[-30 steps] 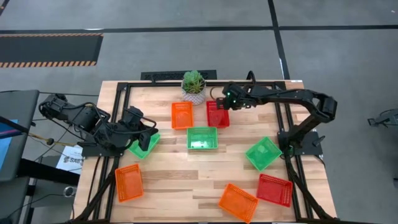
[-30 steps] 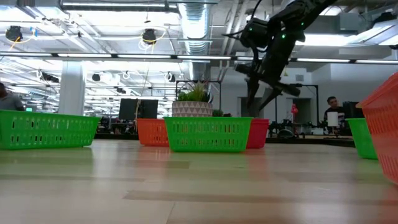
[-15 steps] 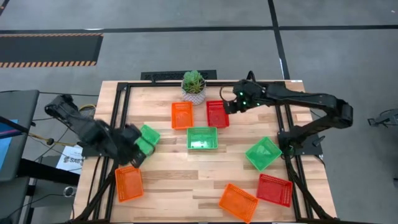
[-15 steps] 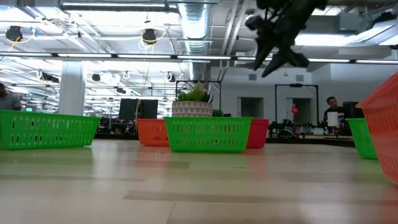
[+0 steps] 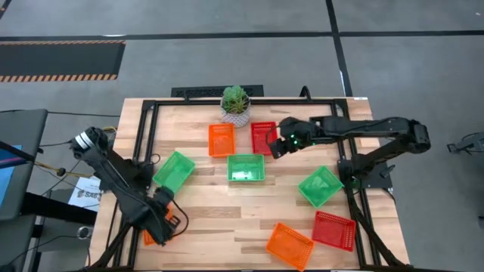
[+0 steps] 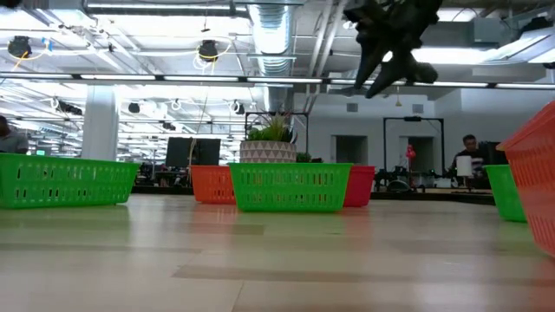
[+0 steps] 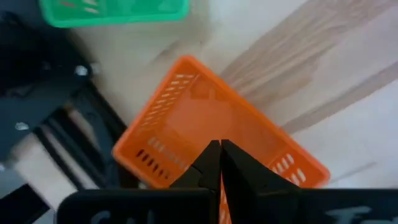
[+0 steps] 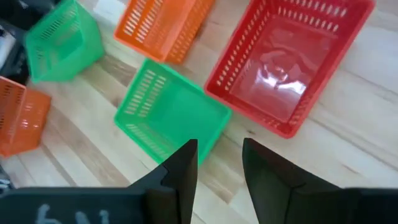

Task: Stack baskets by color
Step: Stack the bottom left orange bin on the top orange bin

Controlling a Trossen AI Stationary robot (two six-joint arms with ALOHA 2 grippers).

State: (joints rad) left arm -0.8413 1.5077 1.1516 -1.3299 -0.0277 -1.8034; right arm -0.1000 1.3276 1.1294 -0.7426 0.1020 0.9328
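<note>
Left end effector [image 7: 219, 163], fingers pressed together, hovers over near-left orange basket [image 7: 217, 134]; right end effector [image 8: 219, 163], empty and parted, hangs above far red basket [image 8: 292, 62], likely lining up grasps.

Left fingers [image 7: 219, 163] closed, right fingers [image 8: 186, 163] apart

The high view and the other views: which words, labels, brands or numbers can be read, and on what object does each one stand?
No text can be read fully.
White paper beside the table's left edge: dark print that begins "SA", the rest hidden and too small to read.
Baskets, plant pot and both arms: no readable label shows.
Room behind the table in the low view: no sign is readable.
</note>
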